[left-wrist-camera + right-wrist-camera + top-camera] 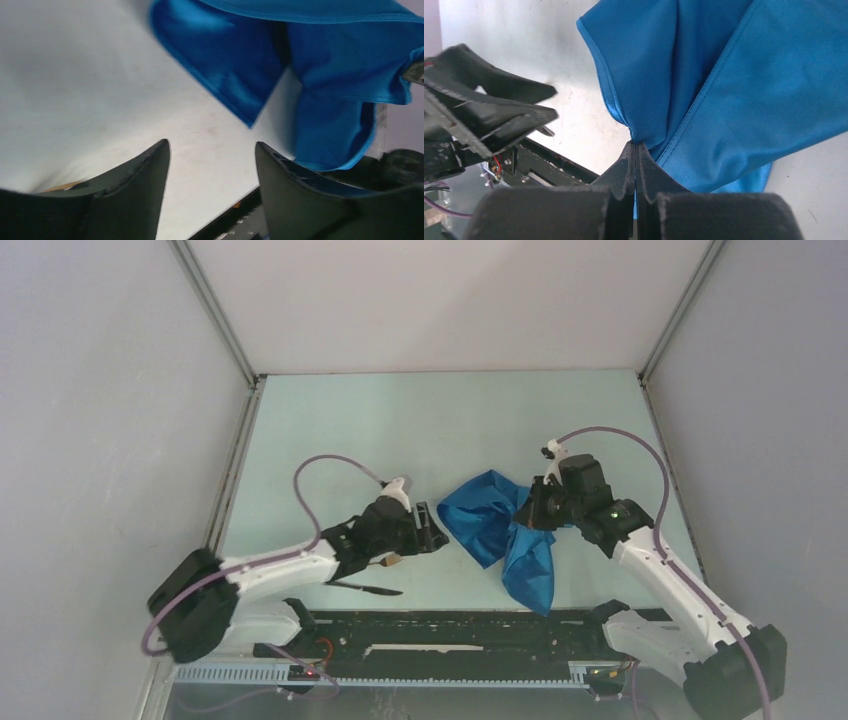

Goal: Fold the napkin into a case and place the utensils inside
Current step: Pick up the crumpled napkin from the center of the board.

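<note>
Blue napkin hangs in loose bunched folds over the counter, right of centre; it is a bunch, not a pocket. Right tool is pinched tight on a gathered fold of the cloth. Left tool has its jaws wide and holds nothing, just beside the cloth's left edge. Dark knife lies flat on the counter by the left arm, apart from the napkin.

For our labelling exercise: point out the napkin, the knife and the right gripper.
napkin (480,515), top view, on its bunched left fold.
knife (368,589), top view, on its middle.
right gripper (636,150), right wrist view, between the shut fingers' tips, pinching cloth.
</note>
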Controlling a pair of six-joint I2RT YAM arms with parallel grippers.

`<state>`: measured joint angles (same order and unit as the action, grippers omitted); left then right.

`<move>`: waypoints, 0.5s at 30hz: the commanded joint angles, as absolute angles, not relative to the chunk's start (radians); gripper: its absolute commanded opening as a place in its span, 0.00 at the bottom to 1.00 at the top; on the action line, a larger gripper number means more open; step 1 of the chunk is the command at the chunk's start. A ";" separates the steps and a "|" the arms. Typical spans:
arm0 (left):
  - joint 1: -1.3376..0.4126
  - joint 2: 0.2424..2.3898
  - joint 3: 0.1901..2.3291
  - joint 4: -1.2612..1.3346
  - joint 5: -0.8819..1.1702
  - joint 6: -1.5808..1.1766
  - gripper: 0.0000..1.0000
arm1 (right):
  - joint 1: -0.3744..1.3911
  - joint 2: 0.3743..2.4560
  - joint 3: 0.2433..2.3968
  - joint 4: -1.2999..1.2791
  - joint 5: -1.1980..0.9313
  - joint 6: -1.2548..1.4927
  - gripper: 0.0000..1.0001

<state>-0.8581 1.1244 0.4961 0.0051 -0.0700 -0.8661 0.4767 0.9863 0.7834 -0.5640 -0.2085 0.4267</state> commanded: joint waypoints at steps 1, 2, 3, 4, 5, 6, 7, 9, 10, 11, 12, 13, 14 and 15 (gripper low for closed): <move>-0.896 1.362 0.607 0.260 0.163 -0.968 0.62 | 0.361 0.951 0.759 -0.606 -0.393 0.390 0.00; -0.916 1.410 0.627 0.259 0.140 -1.008 0.58 | 0.335 0.944 0.760 -0.607 -0.399 0.391 0.00; -0.949 1.441 0.645 0.237 0.081 -1.050 0.57 | 0.311 0.939 0.761 -0.605 -0.401 0.395 0.00; -0.985 1.471 0.664 0.205 0.005 -1.086 0.58 | 0.290 0.936 0.762 -0.599 -0.405 0.397 0.00; -1.018 1.497 0.699 0.150 -0.071 -1.114 0.57 | 0.274 0.931 0.764 -0.597 -0.403 0.400 0.00; -1.047 1.526 0.747 0.065 -0.134 -1.144 0.55 | 0.268 0.930 0.764 -0.596 -0.390 0.403 0.00; -1.069 1.561 0.799 -0.018 -0.177 -1.181 0.52 | 0.265 0.929 0.765 -0.596 -0.376 0.403 0.00; -1.096 1.630 0.897 -0.187 -0.223 -1.282 0.49 | 0.260 0.938 0.770 -0.595 -0.369 0.401 0.00; -1.106 1.661 0.937 -0.237 -0.221 -1.334 0.49 | 0.258 0.941 0.772 -0.599 -0.368 0.397 0.00; -1.114 1.686 0.969 -0.283 -0.211 -1.398 0.49 | 0.257 0.942 0.774 -0.599 -0.365 0.392 0.00; -1.125 1.709 0.995 -0.318 -0.198 -1.453 0.51 | 0.255 0.941 0.778 -0.603 -0.360 0.385 0.00; -1.130 1.731 1.024 -0.353 -0.173 -1.507 0.54 | 0.252 0.938 0.779 -0.605 -0.353 0.379 0.00; -1.131 1.769 1.063 -0.388 -0.143 -1.551 0.55 | 0.250 0.932 0.781 -0.605 -0.350 0.377 0.00; -1.131 1.804 1.107 -0.432 -0.112 -1.592 0.55 | 0.248 0.928 0.780 -0.602 -0.357 0.376 0.00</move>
<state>-1.1233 1.7176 0.9905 -0.1989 -0.1284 -1.3388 0.2611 0.9539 0.7563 -0.6064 -0.3504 0.4084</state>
